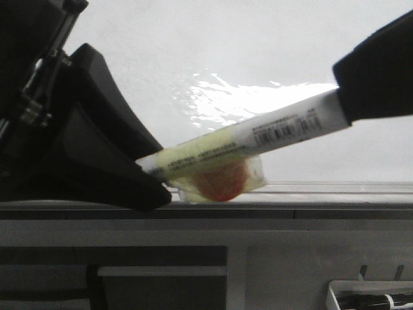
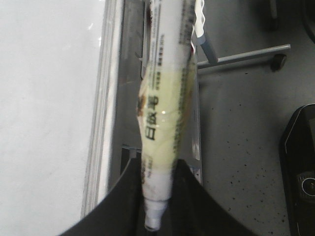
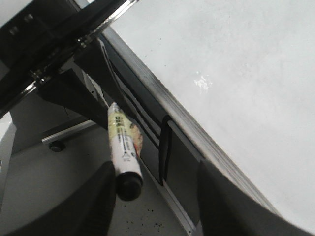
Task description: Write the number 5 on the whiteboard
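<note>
My left gripper (image 1: 161, 171) is shut on the pale back end of a white marker (image 1: 258, 139) wrapped in yellowish tape. It holds the marker slanting in front of the whiteboard's grey edge rail (image 1: 335, 188). In the left wrist view the jaws (image 2: 156, 167) pinch the marker (image 2: 165, 113). My right gripper (image 3: 155, 169) is open, with the marker's black cap (image 3: 129, 184) between its fingers, close beside one finger. A black right finger (image 1: 381, 71) hides the cap in the front view. The glossy whiteboard (image 1: 258, 45) shows glare. No number 5 shows on it.
The whiteboard also shows in the left wrist view (image 2: 44, 113) and the right wrist view (image 3: 236, 73). A white tray with black markers (image 1: 368, 300) sits low on the right. Below are grey floor, a metal leg with a caster (image 2: 279, 60) and a black device (image 2: 300, 167).
</note>
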Tool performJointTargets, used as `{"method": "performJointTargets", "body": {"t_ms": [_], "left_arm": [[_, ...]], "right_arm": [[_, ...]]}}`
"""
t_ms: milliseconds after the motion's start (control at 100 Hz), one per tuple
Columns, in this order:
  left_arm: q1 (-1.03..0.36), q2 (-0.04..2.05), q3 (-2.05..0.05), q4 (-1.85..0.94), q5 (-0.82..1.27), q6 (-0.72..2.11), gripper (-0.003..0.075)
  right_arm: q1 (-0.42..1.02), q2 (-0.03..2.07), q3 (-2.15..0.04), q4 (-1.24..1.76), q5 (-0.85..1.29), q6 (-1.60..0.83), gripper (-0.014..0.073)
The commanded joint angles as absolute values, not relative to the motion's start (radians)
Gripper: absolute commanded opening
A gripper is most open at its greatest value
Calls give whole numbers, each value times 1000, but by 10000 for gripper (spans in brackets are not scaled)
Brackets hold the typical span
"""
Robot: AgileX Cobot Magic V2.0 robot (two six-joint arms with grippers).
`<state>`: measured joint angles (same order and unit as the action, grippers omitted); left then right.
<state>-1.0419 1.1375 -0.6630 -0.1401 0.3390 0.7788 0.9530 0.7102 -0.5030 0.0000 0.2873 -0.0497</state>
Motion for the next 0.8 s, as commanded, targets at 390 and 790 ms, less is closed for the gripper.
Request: {"method": "performJointTargets", "body": {"t_ms": [390,790], "left_arm": [[-1050,1116,-690,-156,189,777,-20],[-1050,1116,-690,-156,174,777,-20]], "right_arm": [[955,761,-537,-19,109,-62,335],[955,819,-537,-34,61,-62,335]]}}
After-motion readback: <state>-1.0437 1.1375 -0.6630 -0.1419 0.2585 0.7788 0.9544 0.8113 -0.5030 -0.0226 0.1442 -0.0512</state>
